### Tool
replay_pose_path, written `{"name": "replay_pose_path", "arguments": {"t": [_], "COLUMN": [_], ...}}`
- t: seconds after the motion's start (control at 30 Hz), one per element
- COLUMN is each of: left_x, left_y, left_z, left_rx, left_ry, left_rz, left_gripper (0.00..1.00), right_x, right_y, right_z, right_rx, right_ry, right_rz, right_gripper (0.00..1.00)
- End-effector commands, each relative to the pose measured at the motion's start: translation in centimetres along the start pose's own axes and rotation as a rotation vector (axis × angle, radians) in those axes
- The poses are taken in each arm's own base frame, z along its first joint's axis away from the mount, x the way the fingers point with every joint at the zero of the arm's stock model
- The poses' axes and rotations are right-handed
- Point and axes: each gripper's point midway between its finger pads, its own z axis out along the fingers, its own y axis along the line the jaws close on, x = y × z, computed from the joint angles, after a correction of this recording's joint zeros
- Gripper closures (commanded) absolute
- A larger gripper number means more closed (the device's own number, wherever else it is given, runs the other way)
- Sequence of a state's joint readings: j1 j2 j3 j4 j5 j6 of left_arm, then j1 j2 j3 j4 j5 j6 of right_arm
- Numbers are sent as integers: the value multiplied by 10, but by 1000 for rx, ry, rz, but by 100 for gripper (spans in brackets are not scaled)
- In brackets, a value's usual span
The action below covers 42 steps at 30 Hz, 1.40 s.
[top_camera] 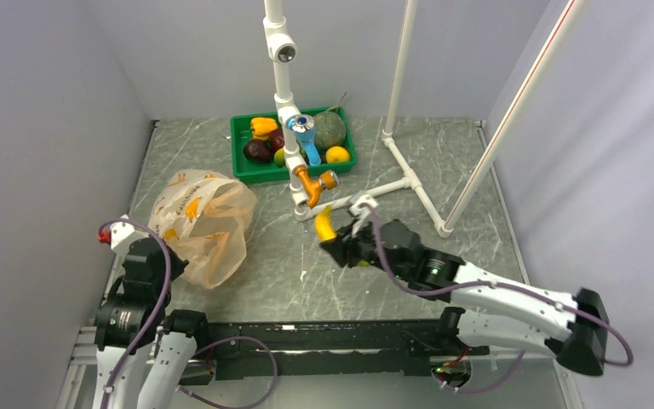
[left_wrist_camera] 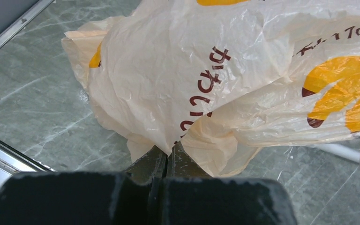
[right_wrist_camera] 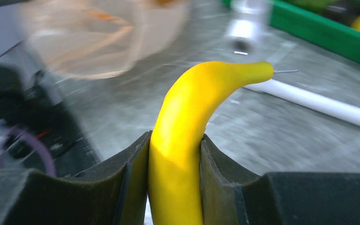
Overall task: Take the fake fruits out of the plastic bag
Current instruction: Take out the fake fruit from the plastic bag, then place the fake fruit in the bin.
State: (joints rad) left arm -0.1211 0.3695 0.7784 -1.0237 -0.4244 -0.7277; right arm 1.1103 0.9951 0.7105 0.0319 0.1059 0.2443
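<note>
Left gripper (left_wrist_camera: 168,159) pinches plastic bag (left_wrist_camera: 178,70) fold at fingertips (left_wrist_camera: 150,165), likely anchoring it. Right gripper (right_wrist_camera: 176,154) clamps banana (right_wrist_camera: 187,108) between jaws; green tray (right_wrist_camera: 318,35) ahead of fingers (right_wrist_camera: 131,173).

Overhead view: bright, even, diffuse light with a cool lavender cast on the walls (top_camera: 43,128). The grey-green tabletop (top_camera: 281,264) shows only faint, soft shadows and no hard glare.

Left wrist view: sharp on the plastic bag (left_wrist_camera: 168,70), with crisp creases and printed letters and a surface washing toward white at 1 o'clock. The left end effector (left_wrist_camera: 168,157) at 6 o'clock is dark, underexposed and soft.

Right wrist view: the banana (right_wrist_camera: 183,122) is fairly sharp with a soft sheen. Everything behind it smears with blur: the bag at 11 o'clock, a green tray (right_wrist_camera: 318,40) at 1 o'clock, a white pipe (right_wrist_camera: 318,101) at 3 o'clock.
</note>
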Motion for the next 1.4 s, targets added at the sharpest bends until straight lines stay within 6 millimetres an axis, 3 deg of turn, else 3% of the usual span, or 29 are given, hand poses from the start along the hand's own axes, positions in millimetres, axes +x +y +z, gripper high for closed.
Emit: {"name": "replay_pose_path", "arguments": {"t": [0.0,0.1,0.23,0.33,0.47,0.73,0.9,1.03,1.17,1.3,1.37], "left_x": [-15,-15,-14,-14,-14,-11,-14,-21,-26,-27,-27], "left_y": [6,4,-1,-1,-2,-18,-41,-50,-51,-49,-48], "left_z": [-7,-7,-5,-6,-5,-8,-27,-47,-62,-61,-60], "left_rx": [-14,-4,12,13,10,112,319,455,527,516,501], "left_ry": [-86,-82,-66,-63,-57,-39,-88,-179,-254,-254,-243], "left_rz": [-64,-56,-33,-28,-23,19,56,54,38,35,35], "left_gripper": [100,100,99,86,65,16,1,1,1,0,1], "right_x": [4,-3,-29,-52,-70,-90,-94,-108,-104,-95,-91], "right_y": [-98,-122,-152,-172,-199,-264,-283,-298,-306,-302,-302], "right_z": [-35,-36,-15,7,54,126,177,203,236,269,281], "right_rx": [373,390,365,320,272,249,149,140,124,132,166], "right_ry": [-45,-67,-108,-144,-111,-128,-84,-88,-51,8,14], "right_rz": [94,130,187,236,256,264,217,203,195,138,100], "right_gripper": [100,100,100,100,100,100,100,100,100,92,82]}}
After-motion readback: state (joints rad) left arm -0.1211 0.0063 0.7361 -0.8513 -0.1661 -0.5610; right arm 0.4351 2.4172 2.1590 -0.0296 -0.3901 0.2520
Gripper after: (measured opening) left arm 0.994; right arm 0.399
